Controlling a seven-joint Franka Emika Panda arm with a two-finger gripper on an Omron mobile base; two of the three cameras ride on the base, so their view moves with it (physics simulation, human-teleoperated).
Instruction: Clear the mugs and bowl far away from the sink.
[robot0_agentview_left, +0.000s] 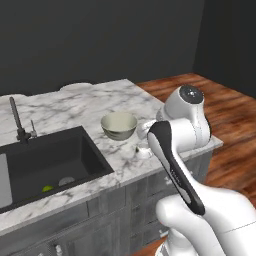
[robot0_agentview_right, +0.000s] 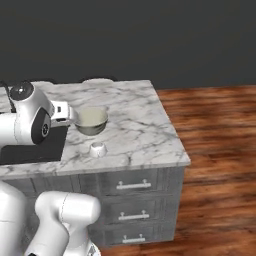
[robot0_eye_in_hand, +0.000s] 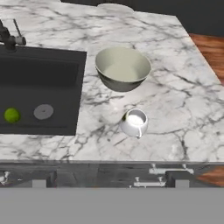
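Whitish mug (robot0_eye_in_hand: 133, 122) stands on the marble worktop (robot0_eye_in_hand: 183, 100) directly ahead of the gripper, bowl (robot0_eye_in_hand: 123, 68) beyond it, sink (robot0_eye_in_hand: 39, 87) off to the side. Gripper's spread cannot be told. Best approach, likely: descend straight, straddle the mug's rim opposite the handle, avoid nudging the bowl.

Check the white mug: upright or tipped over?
Upright. The white mug stands on the counter, its open mouth facing up, near the bowl.

Both base views look down from behind the arm, the hand view from above, all sharing the bowl (robot0_agentview_left: 119, 125) (robot0_agentview_right: 91, 120) (robot0_eye_in_hand: 123, 68) on the marble counter (robot0_agentview_left: 75, 107) (robot0_agentview_right: 135, 110) (robot0_eye_in_hand: 183, 87).
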